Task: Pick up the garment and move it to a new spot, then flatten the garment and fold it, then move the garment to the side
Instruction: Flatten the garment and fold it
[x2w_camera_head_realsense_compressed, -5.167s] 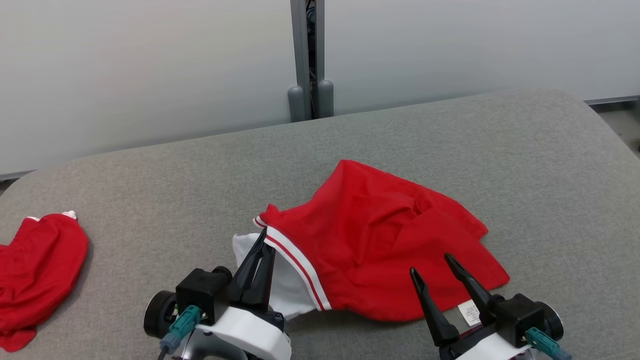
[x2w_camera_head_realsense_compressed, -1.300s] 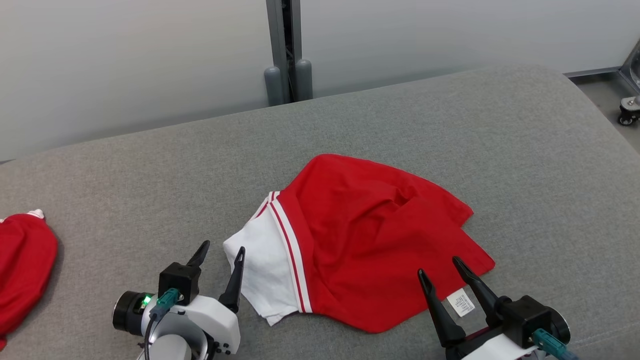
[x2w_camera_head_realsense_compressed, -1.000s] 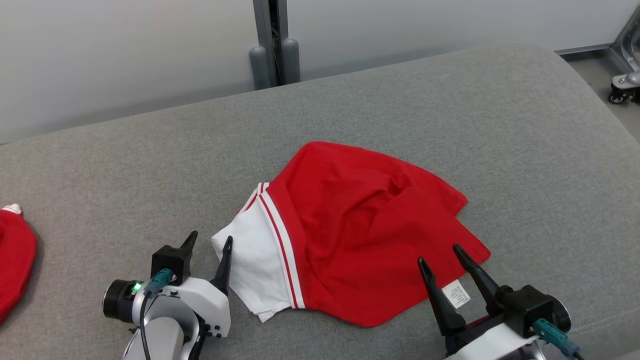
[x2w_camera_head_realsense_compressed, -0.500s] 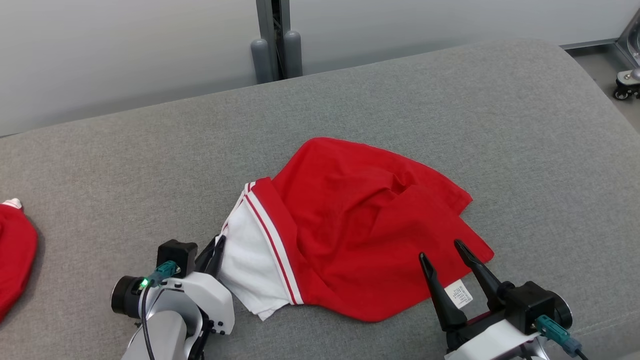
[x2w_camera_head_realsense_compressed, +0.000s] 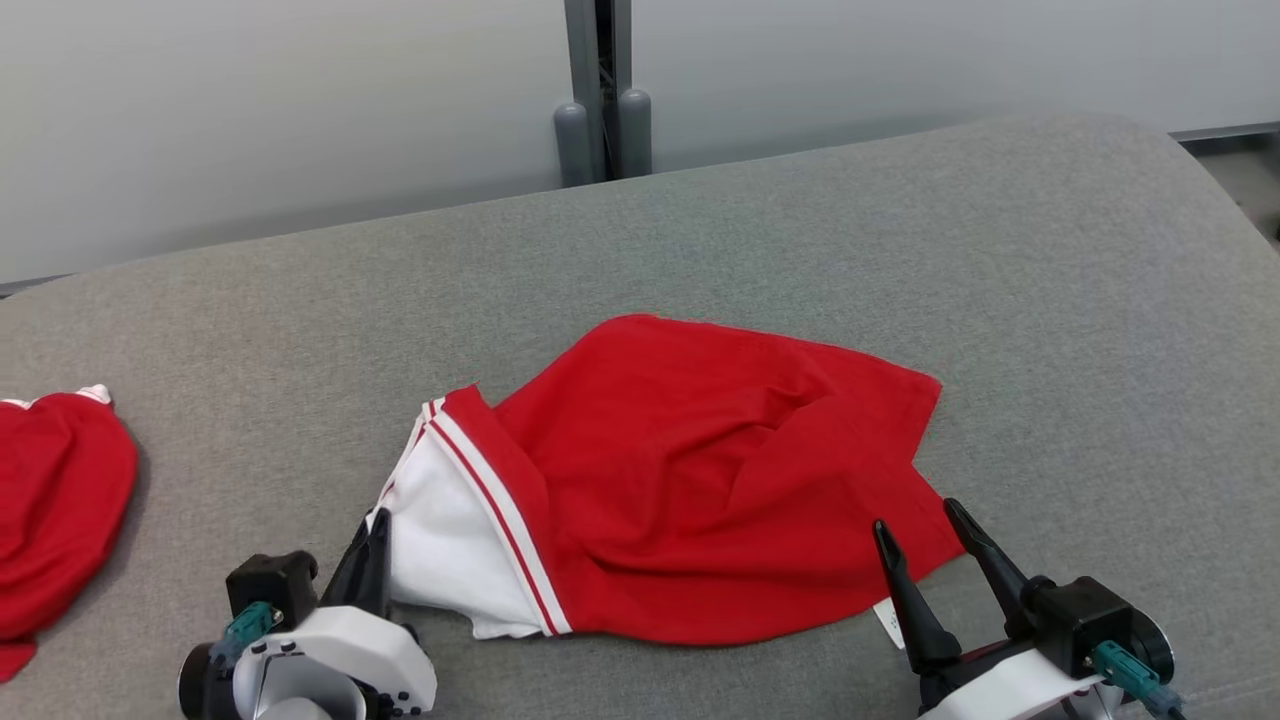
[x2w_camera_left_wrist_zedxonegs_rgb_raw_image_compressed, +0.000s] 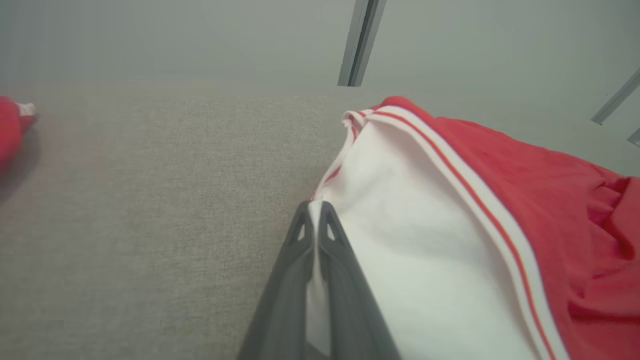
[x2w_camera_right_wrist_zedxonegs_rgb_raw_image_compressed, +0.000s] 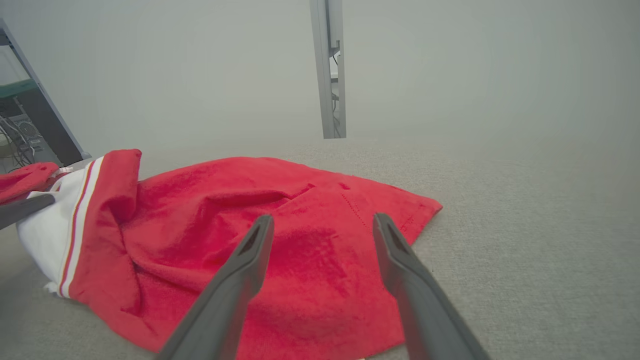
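A red garment with a white panel and red-and-white stripes lies crumpled in the middle of the grey padded table. At the garment's near-left corner my left gripper is shut on the edge of the white panel. The left wrist view shows a sliver of white cloth pinched between the closed fingers of that gripper, with the garment spreading to the right. My right gripper stands open at the garment's near-right corner. In its own view the right gripper hovers over the red cloth, holding nothing.
Another red garment lies at the table's left edge, and it also appears at the side of the left wrist view. A grey post stands against the pale wall behind the table. Bare grey surface surrounds the central garment.
My left gripper went from open beside the white panel to shut on its edge, and that corner has been drawn left and nearer. The head camera has shifted. The right gripper stays open.
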